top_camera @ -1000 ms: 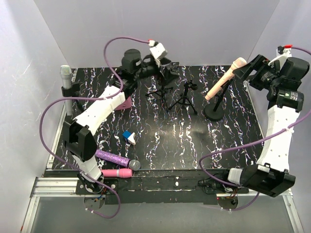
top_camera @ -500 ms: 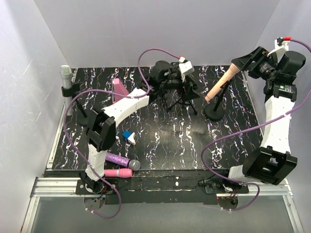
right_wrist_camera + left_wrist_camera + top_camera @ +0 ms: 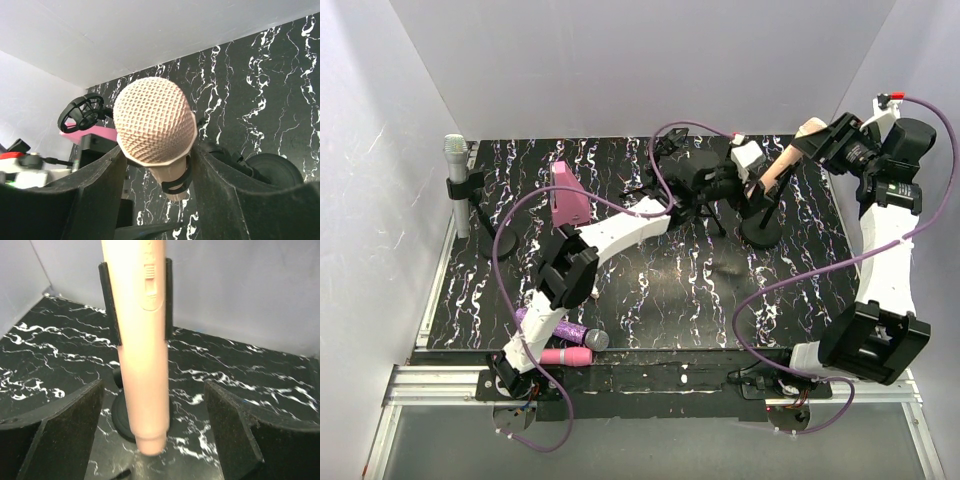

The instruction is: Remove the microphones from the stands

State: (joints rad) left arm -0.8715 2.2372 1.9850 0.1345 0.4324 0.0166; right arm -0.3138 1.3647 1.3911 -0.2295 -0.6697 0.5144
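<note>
A peach microphone (image 3: 783,163) leans in the black clip (image 3: 110,300) of a round-based stand (image 3: 760,232) at the back right. My right gripper (image 3: 822,140) is at its top end. In the right wrist view the mesh head (image 3: 154,120) is between both fingers, but the right gripper (image 3: 157,160) is still part open. My left gripper (image 3: 757,192) reaches in from the left at the handle's lower end. In the left wrist view it (image 3: 152,432) stands open, with a wide gap on each side of the handle (image 3: 142,340), above the stand base (image 3: 120,415).
A silver microphone (image 3: 455,155) stands in its holder at the far left. A pink box (image 3: 570,200) sits left of centre. A small tripod (image 3: 705,212) shows under my left arm. A purple glitter microphone (image 3: 555,325) and a pink one (image 3: 565,355) lie at the front left.
My left arm has swung right across the table to the peach microphone's lower end. My right gripper has moved over the head and its jaws have narrowed.
</note>
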